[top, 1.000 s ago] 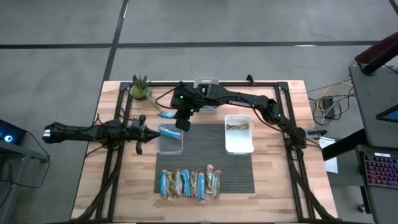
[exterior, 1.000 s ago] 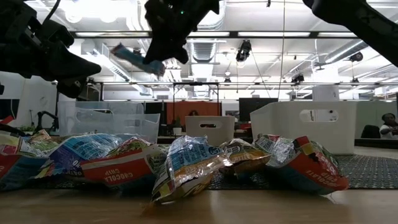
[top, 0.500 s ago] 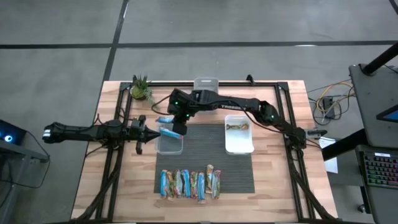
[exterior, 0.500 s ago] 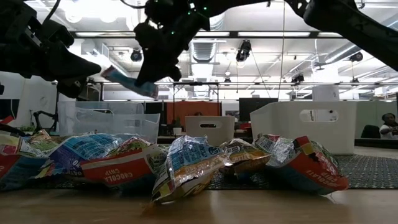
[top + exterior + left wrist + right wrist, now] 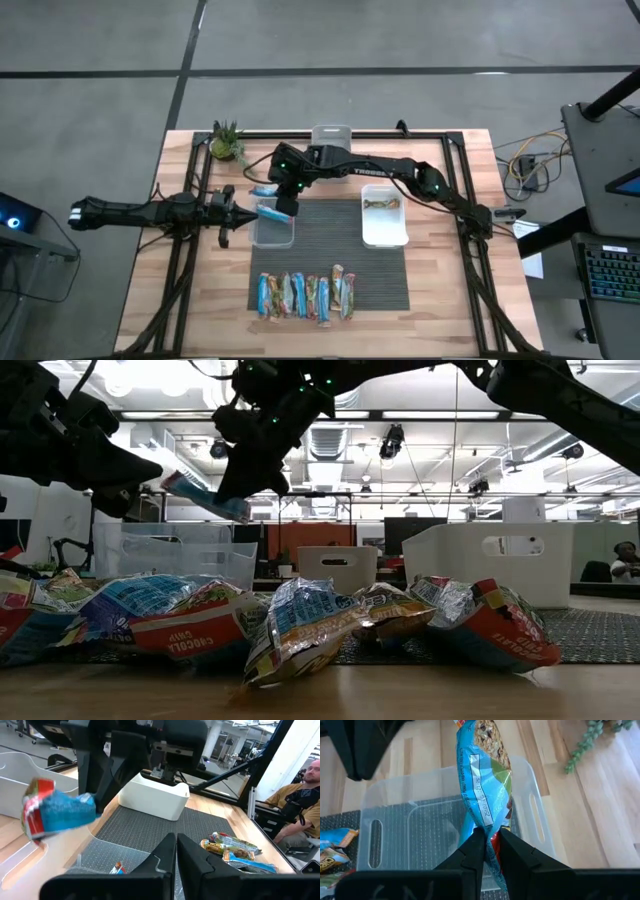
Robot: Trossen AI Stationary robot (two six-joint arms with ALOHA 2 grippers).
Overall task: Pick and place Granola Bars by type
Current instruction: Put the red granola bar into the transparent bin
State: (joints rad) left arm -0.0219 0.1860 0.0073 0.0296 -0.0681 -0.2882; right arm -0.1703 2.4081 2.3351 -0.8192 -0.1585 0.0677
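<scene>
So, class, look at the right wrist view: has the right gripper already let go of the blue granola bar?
No. The right gripper is shut on the blue granola bar, which hangs above the clear bin.

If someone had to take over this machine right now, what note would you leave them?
Right gripper: shut on a blue granola bar, hanging above the clear bin.
Left gripper: shut, empty, waiting beside that bin.
Done: one bar lies in the white bin.
Left: drop the held bar, then sort the row of bars on the mat's near edge.
</scene>
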